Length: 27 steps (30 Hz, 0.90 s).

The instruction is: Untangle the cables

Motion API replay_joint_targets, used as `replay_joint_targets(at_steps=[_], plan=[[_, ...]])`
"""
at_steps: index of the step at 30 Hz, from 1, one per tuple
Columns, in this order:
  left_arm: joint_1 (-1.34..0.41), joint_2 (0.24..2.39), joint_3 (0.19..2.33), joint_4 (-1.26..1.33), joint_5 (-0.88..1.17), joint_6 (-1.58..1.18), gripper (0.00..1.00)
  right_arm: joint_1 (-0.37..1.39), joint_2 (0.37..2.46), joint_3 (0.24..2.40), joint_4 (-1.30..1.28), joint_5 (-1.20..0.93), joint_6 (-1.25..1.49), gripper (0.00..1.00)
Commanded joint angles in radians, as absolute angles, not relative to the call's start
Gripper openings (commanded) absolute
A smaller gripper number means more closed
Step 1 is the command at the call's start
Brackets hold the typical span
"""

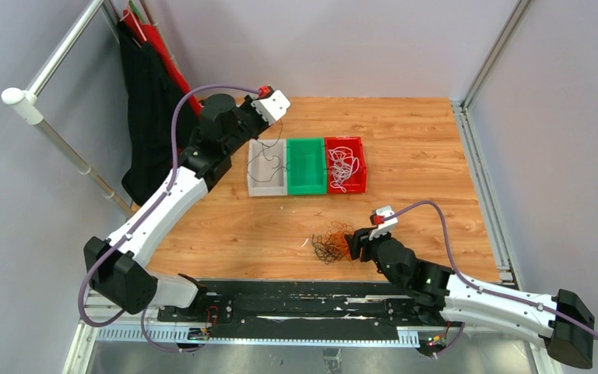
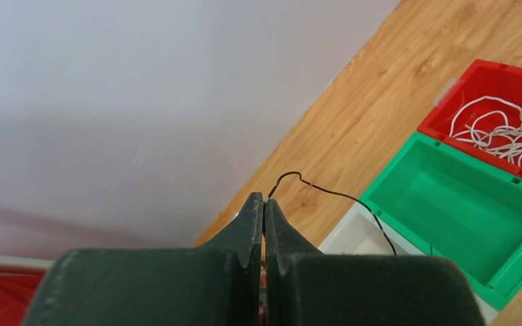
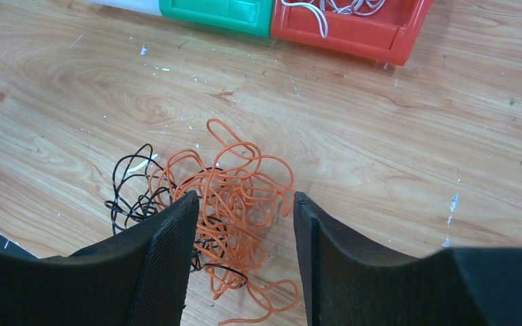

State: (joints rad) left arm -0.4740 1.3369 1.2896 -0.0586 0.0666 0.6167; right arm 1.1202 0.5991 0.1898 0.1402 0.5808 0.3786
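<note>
top view, left arm: stretched to the far left part of the table point(image 1: 420, 156), with the left gripper point(image 1: 261, 117) raised over the far end of the white bin point(image 1: 261, 185).
top view, black cable: a thin black cable point(image 1: 277, 160) hangs from that gripper down into the white bin.
top view, bins: white bin, green bin point(image 1: 306, 165) and red bin point(image 1: 360, 167) stand side by side, touching; white cables point(image 1: 342, 165) are heaped in the red one.
top view, tangle: the tangle point(image 1: 329, 243) lies on bare wood near the front edge, well apart from the bins.
top view, right arm: the right gripper point(image 1: 352, 245) sits low at the tangle's right side.
left wrist view, jaws: clenched, pinching the black cable at the very tips.
left wrist view, cable: it loops up from the tips, then runs right and down toward the white bin's corner, just beside the green bin.
right wrist view, jaws: released and wide apart, one finger on each side of the tangle's near part; whether they touch it, cannot tell.
right wrist view, tangle: the orange cable point(image 3: 234, 180) makes up most of it; black strands point(image 3: 126, 193) sit at its left and thread underneath.
</note>
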Motion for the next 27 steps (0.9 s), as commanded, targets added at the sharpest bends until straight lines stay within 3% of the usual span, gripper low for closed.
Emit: replay_joint_targets(at_steps=[1, 27], plan=[[-0.471, 1.357, 1.295, -0.046, 0.039, 0.667, 0.01, 1.114, 0.588, 0.222, 0.12, 0.615, 0.371, 0.54], [-0.473, 1.588, 1.23, -0.082, 0.008, 0.716, 0.0, 1.114, 0.633, 0.241, 0.146, 0.648, 0.349, 0.54]])
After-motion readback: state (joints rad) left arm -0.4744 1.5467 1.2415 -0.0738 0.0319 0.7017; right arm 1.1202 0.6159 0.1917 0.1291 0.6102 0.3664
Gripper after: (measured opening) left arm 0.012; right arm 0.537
